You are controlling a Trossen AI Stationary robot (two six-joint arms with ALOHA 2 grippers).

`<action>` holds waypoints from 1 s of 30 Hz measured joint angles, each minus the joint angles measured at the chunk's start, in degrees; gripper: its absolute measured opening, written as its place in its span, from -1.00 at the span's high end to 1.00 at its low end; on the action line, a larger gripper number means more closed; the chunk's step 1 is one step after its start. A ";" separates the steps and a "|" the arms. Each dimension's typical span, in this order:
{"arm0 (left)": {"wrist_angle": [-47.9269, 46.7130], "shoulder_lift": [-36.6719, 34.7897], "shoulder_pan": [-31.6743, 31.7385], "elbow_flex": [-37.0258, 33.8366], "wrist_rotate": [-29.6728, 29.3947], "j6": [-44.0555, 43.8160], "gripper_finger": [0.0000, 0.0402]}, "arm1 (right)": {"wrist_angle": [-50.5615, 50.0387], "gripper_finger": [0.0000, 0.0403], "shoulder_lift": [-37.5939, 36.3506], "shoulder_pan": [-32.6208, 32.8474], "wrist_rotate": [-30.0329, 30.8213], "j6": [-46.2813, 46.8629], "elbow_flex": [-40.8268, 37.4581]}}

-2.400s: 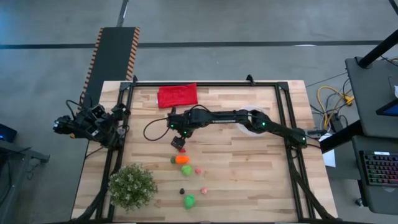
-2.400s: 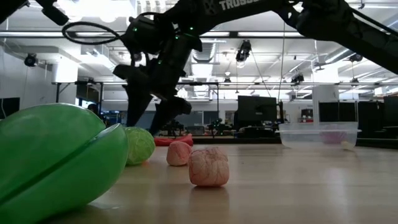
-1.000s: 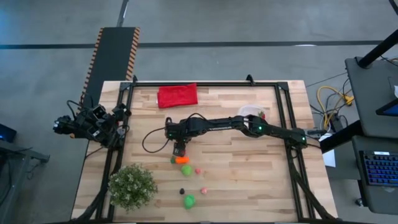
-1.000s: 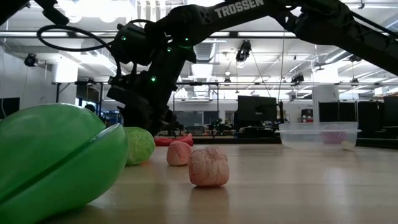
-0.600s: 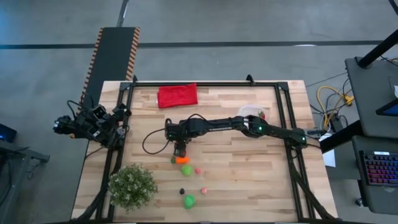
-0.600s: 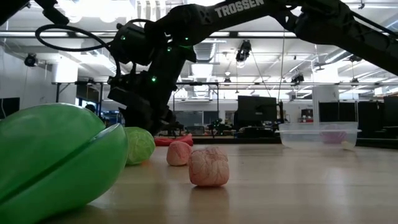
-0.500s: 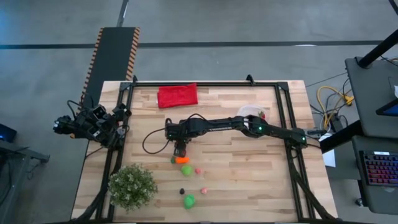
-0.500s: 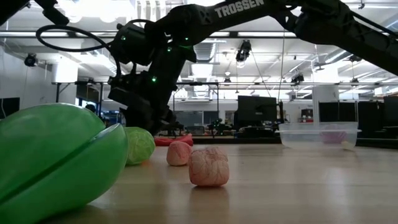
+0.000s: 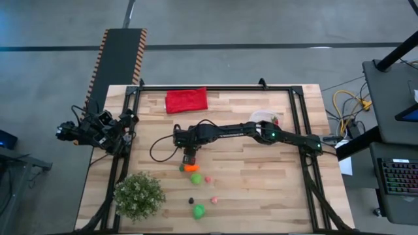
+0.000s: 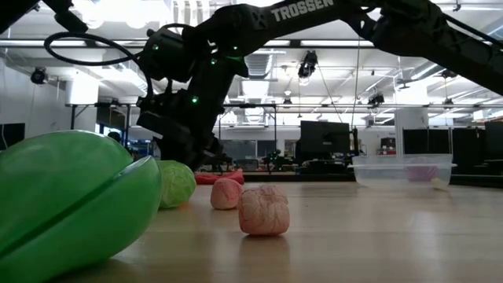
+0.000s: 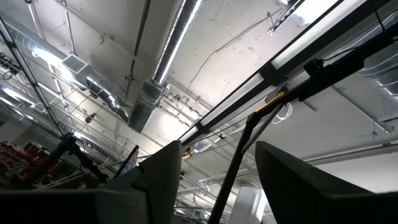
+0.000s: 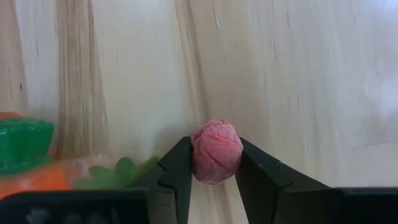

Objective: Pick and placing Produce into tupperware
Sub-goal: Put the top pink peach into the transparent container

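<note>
Produce: pink berry pinched between my right gripper fingers, mid-table beside orange carrot; left gripper fingers apart, empty.

1. We see the cloth at the desk's back edge, left of centre.
2. The tupperware sits near the right rail; the potted plant stands at the front left corner.
3. The right gripper is mid-desk, its fingers on either side of a round produce piece, touching it.
4. More produce lies scattered in front of it.
5. The left gripper is over the desk's left side.
</note>
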 joint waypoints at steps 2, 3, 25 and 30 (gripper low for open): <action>0.02 0.00 0.00 -0.03 0.01 -0.02 0.04 | -0.98 0.51 -0.62 -0.09 -0.17 0.69 -0.02; 0.02 0.00 0.00 -0.05 0.02 -0.03 0.04 | -1.86 0.51 -1.06 -0.19 -0.20 1.12 -0.03; 0.11 0.09 -0.02 -0.26 0.09 0.09 0.04 | -34.05 0.54 -20.96 -2.68 10.57 8.85 -2.38; 0.11 0.09 -0.02 -0.26 0.15 0.09 0.04 | -38.82 0.54 -28.78 -3.96 10.57 15.95 -10.59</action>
